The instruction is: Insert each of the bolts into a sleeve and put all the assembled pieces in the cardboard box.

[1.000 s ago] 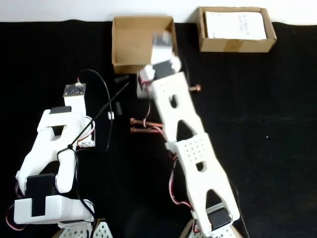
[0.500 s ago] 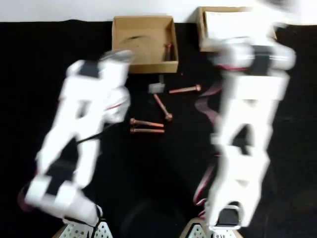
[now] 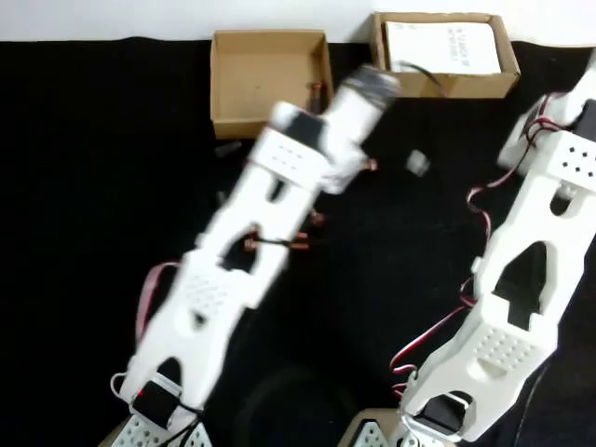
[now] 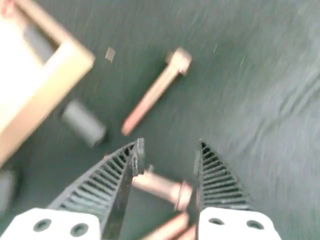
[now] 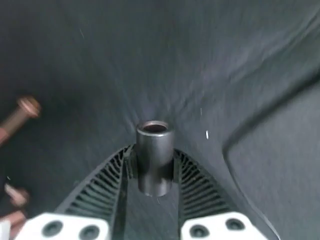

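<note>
Two cardboard boxes stand at the far edge of the black cloth [image 3: 93, 186]. Seen from the cloth centre in the high view, the first box [image 3: 216, 84] lies at 11 o'clock and contains one boxed bolt [image 3: 317, 91] against its inner wall. The second box [image 3: 447, 84] lies at 1 o'clock and contains one white sheet [image 3: 442, 45]. The left arm [image 3: 270, 196] extends toward 1 o'clock, and the right arm [image 3: 531, 242] stands at 3 o'clock. On the left gripper [image 4: 170, 145] the jaws are moderately apart and grip nothing. One near bolt [image 4: 160, 184] lies crosswise on the cloth between them; contact with the jaws cannot be determined. The left wrist view shows four bolts on the cloth: the near bolt, one far bolt [image 4: 152, 95] well apart from it, and two bolt ends [image 4: 167, 227] near the gripper base. One free sleeve [image 4: 82, 122] lies just beside a corner of the first box. The right gripper [image 5: 153, 151] is clamped on one held sleeve [image 5: 154, 165], which is upright with its open end toward the camera.
</note>
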You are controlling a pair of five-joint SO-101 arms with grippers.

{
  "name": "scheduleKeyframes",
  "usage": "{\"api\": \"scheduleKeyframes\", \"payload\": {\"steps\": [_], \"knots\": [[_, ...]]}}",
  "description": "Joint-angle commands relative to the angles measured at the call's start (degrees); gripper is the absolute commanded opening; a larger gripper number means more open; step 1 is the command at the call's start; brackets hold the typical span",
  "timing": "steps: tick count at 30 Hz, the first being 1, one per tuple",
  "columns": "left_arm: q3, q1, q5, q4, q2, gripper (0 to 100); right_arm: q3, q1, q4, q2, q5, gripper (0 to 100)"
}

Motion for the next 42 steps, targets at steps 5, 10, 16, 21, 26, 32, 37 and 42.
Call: {"api": "scheduleKeyframes", "payload": {"steps": [5,10,16,21,26,32,37,42], "knots": [[-10.9,2.3,-5.8,-5.3,6.4,18,9.0,0.9,-8.0,-4.4,1.1,0.9],[-9.3,2.7,-5.8,-11.1,9.5,18,9.1,1.3,-9.4,-4.2,1.1,0.9],[-4.7,1.6,-5.6,-18.7,12.5,18,9.1,2.1,-9.5,-4.2,1.5,0.9],[-3.7,-0.2,-5.5,-24.6,13.8,17,9.1,2.8,-10.2,-4.2,1.6,0.9],[-3.7,-0.9,-5.8,-25.9,16.9,17,9.1,2.5,-10.2,-4.2,1.6,0.9],[-3.7,-0.7,-6.1,-32.5,22.5,17,9.1,2.5,-10.9,-4.2,1.6,0.9],[-4.0,0.3,-14.7,-29.4,23.3,14,9.2,2.8,-11.7,-4.1,1.6,0.9],[-4.2,1.1,-25.7,-25.8,23.2,1,9.2,2.8,-11.7,-4.1,1.6,0.9]]}}
